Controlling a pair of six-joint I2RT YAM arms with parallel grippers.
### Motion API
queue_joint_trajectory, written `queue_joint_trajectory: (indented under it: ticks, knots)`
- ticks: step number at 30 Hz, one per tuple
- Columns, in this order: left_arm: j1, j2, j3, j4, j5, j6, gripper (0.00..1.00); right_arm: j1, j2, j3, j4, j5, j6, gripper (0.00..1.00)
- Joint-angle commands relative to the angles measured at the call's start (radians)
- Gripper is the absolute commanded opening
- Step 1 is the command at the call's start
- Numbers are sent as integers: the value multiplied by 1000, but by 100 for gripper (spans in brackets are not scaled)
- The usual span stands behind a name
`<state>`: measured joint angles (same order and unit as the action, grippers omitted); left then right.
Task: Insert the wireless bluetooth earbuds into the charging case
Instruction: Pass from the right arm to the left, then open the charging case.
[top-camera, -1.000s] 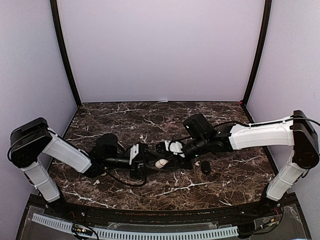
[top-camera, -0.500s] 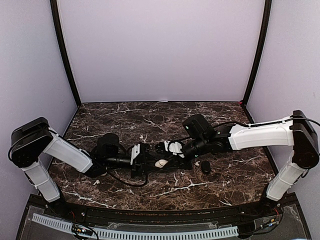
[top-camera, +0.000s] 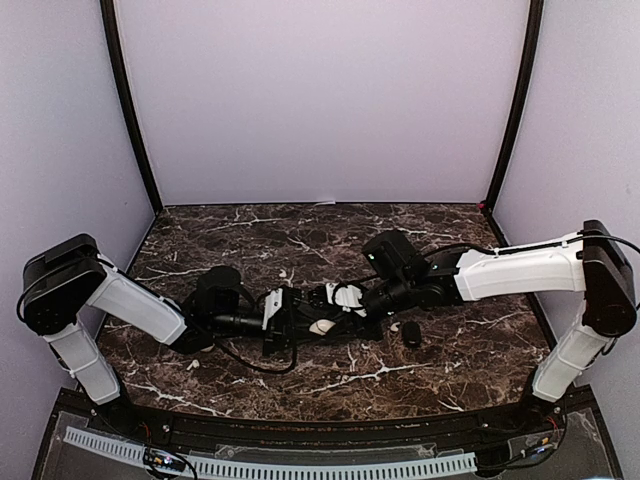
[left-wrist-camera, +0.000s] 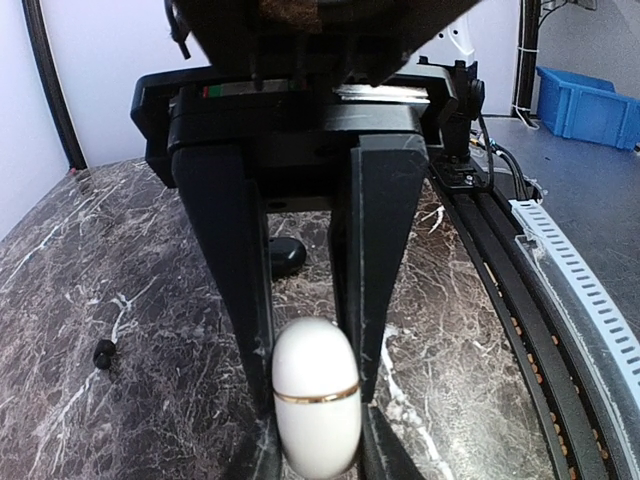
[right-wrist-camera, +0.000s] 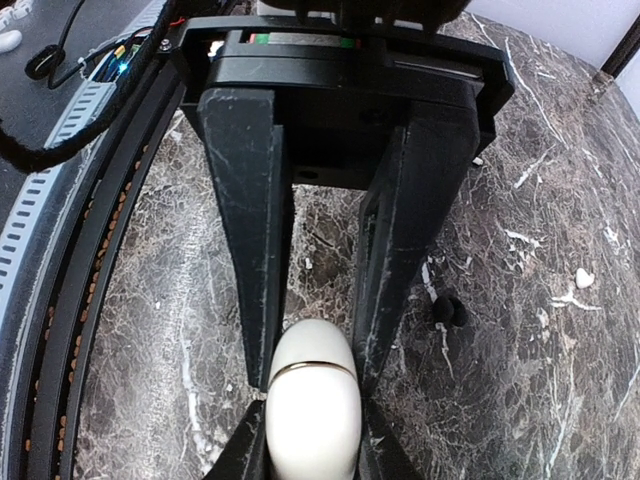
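The white charging case (top-camera: 322, 326) sits at the middle of the tabletop (top-camera: 250, 230), its lid closed along a gold seam, so what it holds cannot be seen. A second case, black (top-camera: 411, 334) and also closed, lies on the marble just to the right of it, apart from both arms.

The left tool (left-wrist-camera: 315, 420) is drawn in narrow, with both fingers pressed against the sides of the white charging case (left-wrist-camera: 316, 395), which stands on end between them. The right tool (right-wrist-camera: 312, 400) comes in from the opposite side and clamps the same case (right-wrist-camera: 311, 410) at a slightly wider setting, one finger on each flank. Seen from above, the two tools meet nose to nose over the case.

A black earbud (right-wrist-camera: 445, 311) lies loose on the tabletop just beside the right tool's finger, outside either case. A white earbud (right-wrist-camera: 583, 278) lies farther off on the marble, also loose.
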<state>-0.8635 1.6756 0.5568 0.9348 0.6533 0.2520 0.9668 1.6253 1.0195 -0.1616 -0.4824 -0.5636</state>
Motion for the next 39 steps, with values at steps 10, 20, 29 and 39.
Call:
queue_joint_trajectory:
  ticks: [10, 20, 29, 39]
  knots:
    - [-6, -26, -16, 20, 12, -3, 21, 15, -93, -59, 77, -16, 10, 47]
    - [-7, -35, -40, 35, 36, -20, 21, 13, -116, -87, 127, 29, 45, 54]
    - [-8, -36, -38, 10, 64, -11, 20, -2, -151, -123, 185, 86, 80, 53]
    - [-8, -16, -27, 26, 76, -28, 20, -39, -180, -144, 195, 145, 118, 52]
